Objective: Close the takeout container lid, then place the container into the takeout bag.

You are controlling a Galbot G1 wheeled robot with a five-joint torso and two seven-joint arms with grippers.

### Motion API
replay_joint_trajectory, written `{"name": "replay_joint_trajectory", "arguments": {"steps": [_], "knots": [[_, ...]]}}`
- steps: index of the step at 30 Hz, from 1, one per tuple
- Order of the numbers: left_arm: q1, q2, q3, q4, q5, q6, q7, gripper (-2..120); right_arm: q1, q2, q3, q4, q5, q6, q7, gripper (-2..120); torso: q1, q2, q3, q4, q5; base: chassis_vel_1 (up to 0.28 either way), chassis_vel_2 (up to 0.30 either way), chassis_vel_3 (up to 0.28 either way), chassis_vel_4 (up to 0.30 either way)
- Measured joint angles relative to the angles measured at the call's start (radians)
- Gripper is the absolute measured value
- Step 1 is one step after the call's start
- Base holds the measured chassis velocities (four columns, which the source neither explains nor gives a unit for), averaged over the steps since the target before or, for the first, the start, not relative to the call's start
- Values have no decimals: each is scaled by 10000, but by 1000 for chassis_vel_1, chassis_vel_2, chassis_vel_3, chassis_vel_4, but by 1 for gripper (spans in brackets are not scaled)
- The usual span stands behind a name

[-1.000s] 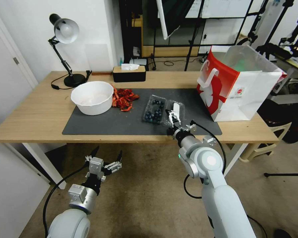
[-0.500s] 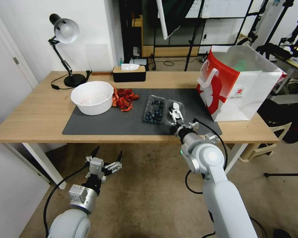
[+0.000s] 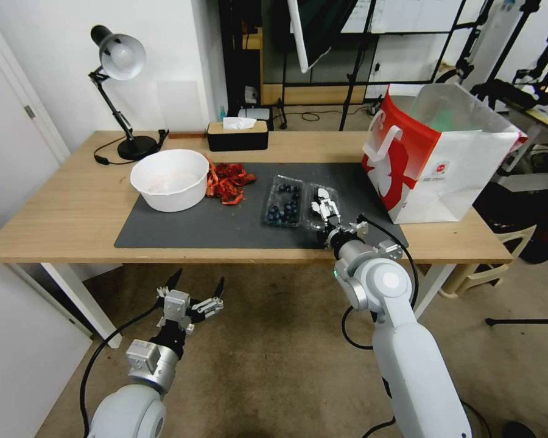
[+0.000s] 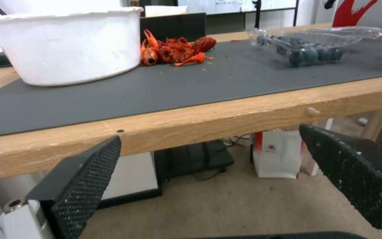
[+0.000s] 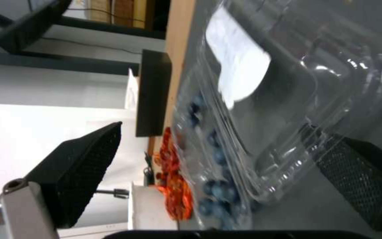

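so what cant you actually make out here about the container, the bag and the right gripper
- Inside of the takeout bag: head view sees its rim and walls, but the bottom is hidden by its own sides.
- Sticker on the lid: right wrist view, print too blurred to read.
- Right gripper: head view, too small to tell if a pad touches the lid; the wrist view shows the fingers spread on either side of it.
- Takeout container: left wrist view, far side seen only low and edge-on behind the near wall and berries.

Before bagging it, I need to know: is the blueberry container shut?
Open: the lid lies flat beside the container's berry tray, right gripper at it.
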Motion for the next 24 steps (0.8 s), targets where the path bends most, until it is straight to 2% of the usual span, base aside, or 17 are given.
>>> {"name": "replay_joint_trajectory", "arguments": {"steps": [10, 19, 24], "knots": [[-8, -12, 0, 28, -2, -87, -3, 100, 558, -395, 132, -76, -294, -21, -416, 100, 0, 0, 0, -1, 0, 0, 0, 0, 0], [-33, -38, 117, 56, 22, -98, -14, 100, 1026, -776, -291, -264, -928, -419, -1717, 100, 1, 0, 1, 0, 0, 0, 0, 0, 0], [-30, -77, 213, 55, 100, -98, -27, 100, 1275, -938, -765, -406, -1312, -936, -2758, 100, 0, 0, 0, 0, 0, 0, 0, 0, 0]]}}
